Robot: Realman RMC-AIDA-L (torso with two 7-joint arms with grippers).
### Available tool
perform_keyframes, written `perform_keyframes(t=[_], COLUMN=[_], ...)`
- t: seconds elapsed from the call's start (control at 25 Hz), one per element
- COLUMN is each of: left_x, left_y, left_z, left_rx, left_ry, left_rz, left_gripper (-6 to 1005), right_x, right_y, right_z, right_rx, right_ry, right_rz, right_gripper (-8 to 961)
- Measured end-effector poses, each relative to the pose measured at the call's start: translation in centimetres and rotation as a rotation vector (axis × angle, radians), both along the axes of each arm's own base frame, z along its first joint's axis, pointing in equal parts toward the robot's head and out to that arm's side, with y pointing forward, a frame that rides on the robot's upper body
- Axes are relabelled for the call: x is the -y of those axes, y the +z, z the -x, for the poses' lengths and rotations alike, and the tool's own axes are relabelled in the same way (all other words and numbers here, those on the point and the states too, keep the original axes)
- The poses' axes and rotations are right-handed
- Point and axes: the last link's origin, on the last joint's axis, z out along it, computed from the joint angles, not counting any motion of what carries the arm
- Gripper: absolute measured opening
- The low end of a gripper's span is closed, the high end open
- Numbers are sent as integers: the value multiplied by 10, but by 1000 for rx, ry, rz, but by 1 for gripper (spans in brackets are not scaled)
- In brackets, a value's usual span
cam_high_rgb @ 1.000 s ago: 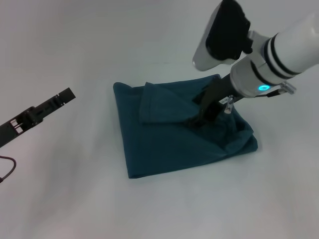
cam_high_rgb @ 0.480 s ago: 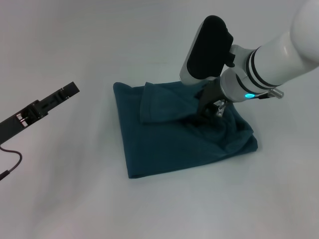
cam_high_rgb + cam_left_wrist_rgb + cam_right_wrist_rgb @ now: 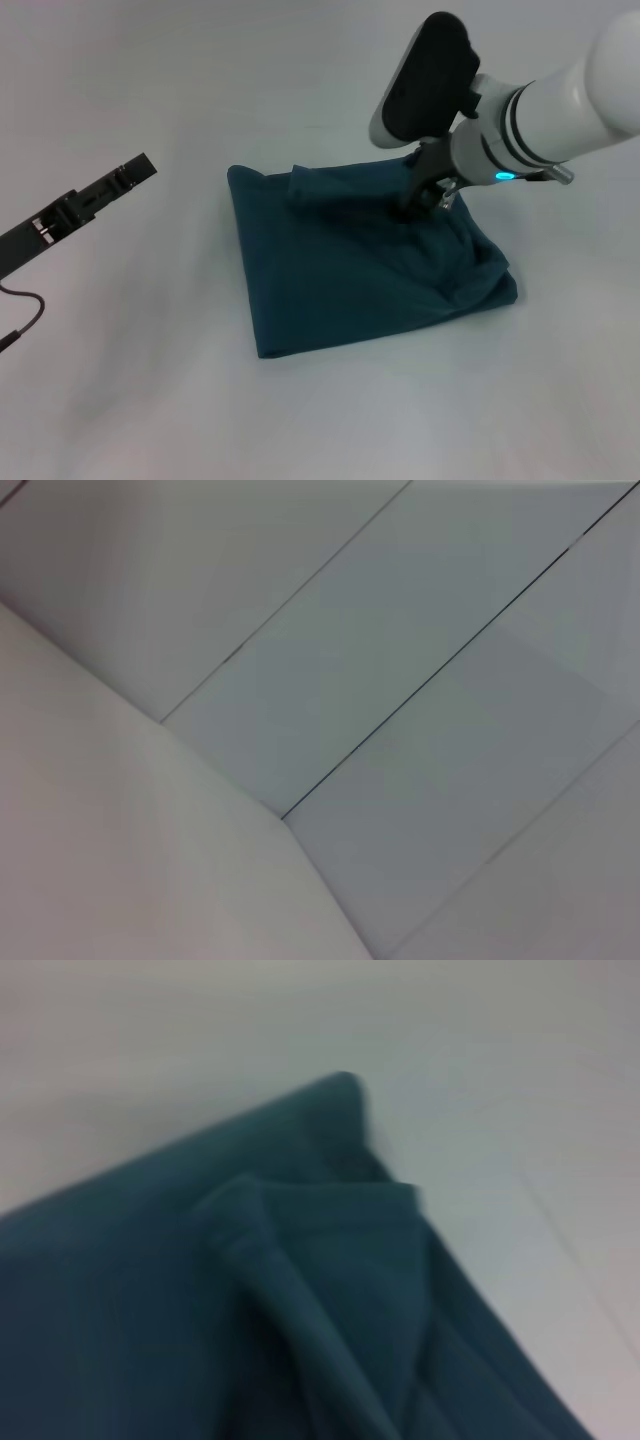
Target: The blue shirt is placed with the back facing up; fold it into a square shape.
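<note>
The right gripper (image 3: 418, 203) is lowered onto the far part of the blue shirt (image 3: 350, 275). Its fingertips are sunk in the cloth and hidden by the wrist housing, so it cannot be determined whether the jaws are spread, pressed together or pinching fabric.

Directly beside the jaws, toward the robot's left, a loose flap (image 3: 330, 186) of the garment lies bunched along the far edge. The right wrist view shows this area as a raised ridge with overlapping layers (image 3: 300, 1290), not a flat panel. On the opposite side of the jaws, the corner (image 3: 495, 280) nearest the robot's right is rumpled and rounded.

Assessment of progress: the shirt is already reduced to a compact, roughly four-sided packet lying on the white table (image 3: 150, 400). The near and left edges are straight. Remaining work appears to be laying the far flap flat and squaring the rumpled right corner.

The left gripper (image 3: 135, 172) is held well apart from the shirt, above bare table, with nothing in it; its jaw state cannot be determined.
</note>
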Motion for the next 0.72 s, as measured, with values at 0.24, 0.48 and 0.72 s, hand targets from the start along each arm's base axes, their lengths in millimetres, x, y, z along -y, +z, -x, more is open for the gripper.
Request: perform_keyframes(t=[0.24,0.48,0.72], left_x=[-3,-4,-6], left_y=[3,5,5], left_z=[-2,-1,-3], left_rx=[12,13,16], left_ry=[-2,5,1], left_rz=[-24,-34,-39], left_gripper=[888,888,887], right_x=[-11,-23,-26], right_y=[13,33,46], right_z=[-6,-19,-32], right_rx=[3,-10,-39], right_ry=[-16,-84,-143], right_rz=[-119,-241,-275], right_gripper=[683,683,682])
